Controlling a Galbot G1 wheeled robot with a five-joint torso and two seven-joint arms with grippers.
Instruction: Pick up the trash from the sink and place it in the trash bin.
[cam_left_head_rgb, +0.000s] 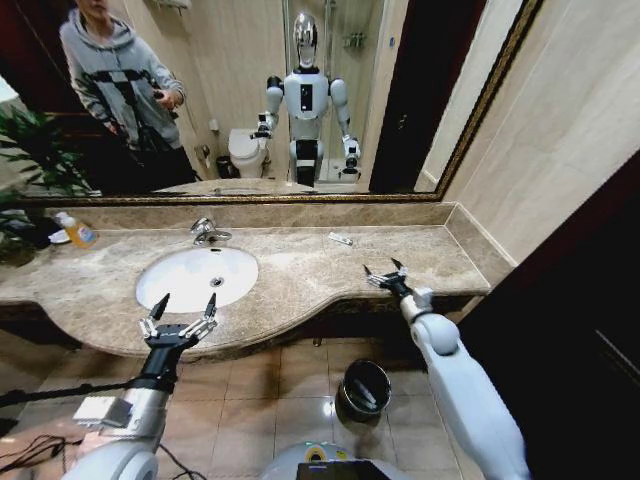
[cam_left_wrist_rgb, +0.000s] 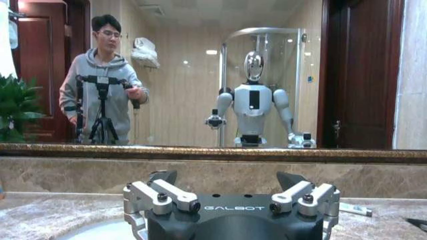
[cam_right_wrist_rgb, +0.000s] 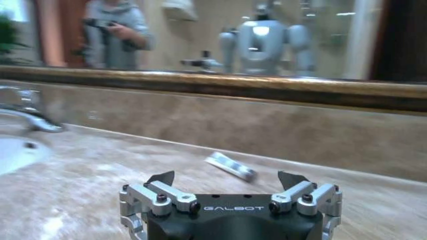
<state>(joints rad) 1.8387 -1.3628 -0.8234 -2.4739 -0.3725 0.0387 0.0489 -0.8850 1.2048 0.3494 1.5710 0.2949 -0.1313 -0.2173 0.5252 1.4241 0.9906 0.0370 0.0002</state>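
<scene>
A small flat white packet (cam_left_head_rgb: 340, 238) lies on the brown stone counter (cam_left_head_rgb: 300, 275), near the back wall under the mirror (cam_left_head_rgb: 250, 90). It sits to the right of the sink (cam_left_head_rgb: 175, 285), well apart from it. In the right wrist view the same packet (cam_right_wrist_rgb: 230, 166) lies flat on the counter, a little way past the fingers of the right hand (cam_right_wrist_rgb: 227, 177).

The sink is a white oval bowl set into the counter. A shiny faucet (cam_left_head_rgb: 208, 232) stands at its back edge. Nothing can be seen lying in the white bowl in the head view.

The right hand (cam_left_head_rgb: 385, 273) hangs over the front part of the counter, nearer the robot than the packet and not touching it. Its fingers are spread apart and hold nothing.

The left hand (cam_left_head_rgb: 180, 318) hangs at the front edge of the counter, just in front of the sink. Its fingers are also spread apart and hold nothing. In the left wrist view the left hand (cam_left_wrist_rgb: 227, 180) points toward the mirror.

The trash bin (cam_left_head_rgb: 366, 388) stands on the tiled floor (cam_left_head_rgb: 260, 385), below the counter and between the two arms. It is small, round and dark. Something pale lies inside it, but it is too small to tell what.

A yellow soap bottle (cam_left_head_rgb: 78, 232) stands at the far left of the counter, next to a green plant (cam_left_head_rgb: 30, 160).
</scene>
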